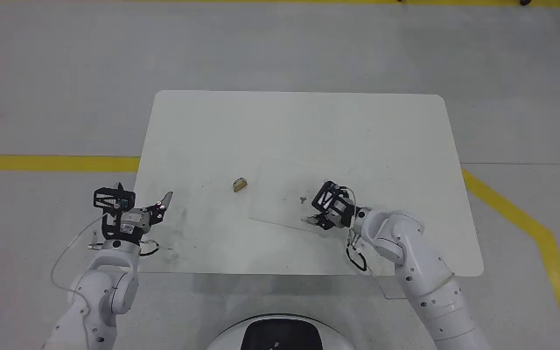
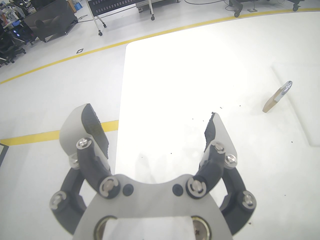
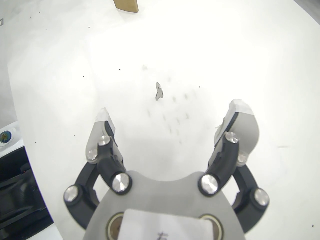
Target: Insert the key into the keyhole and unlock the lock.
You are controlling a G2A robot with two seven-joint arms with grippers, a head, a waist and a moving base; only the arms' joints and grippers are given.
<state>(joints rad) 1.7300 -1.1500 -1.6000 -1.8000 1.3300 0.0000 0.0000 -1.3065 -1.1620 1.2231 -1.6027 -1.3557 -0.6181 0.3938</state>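
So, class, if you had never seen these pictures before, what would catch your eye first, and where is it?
The brass padlock stands out first, near the middle of the white table. A small key lies apart from it, just ahead of the open right gripper. The left gripper, also open and holding nothing, is over the table's edge.
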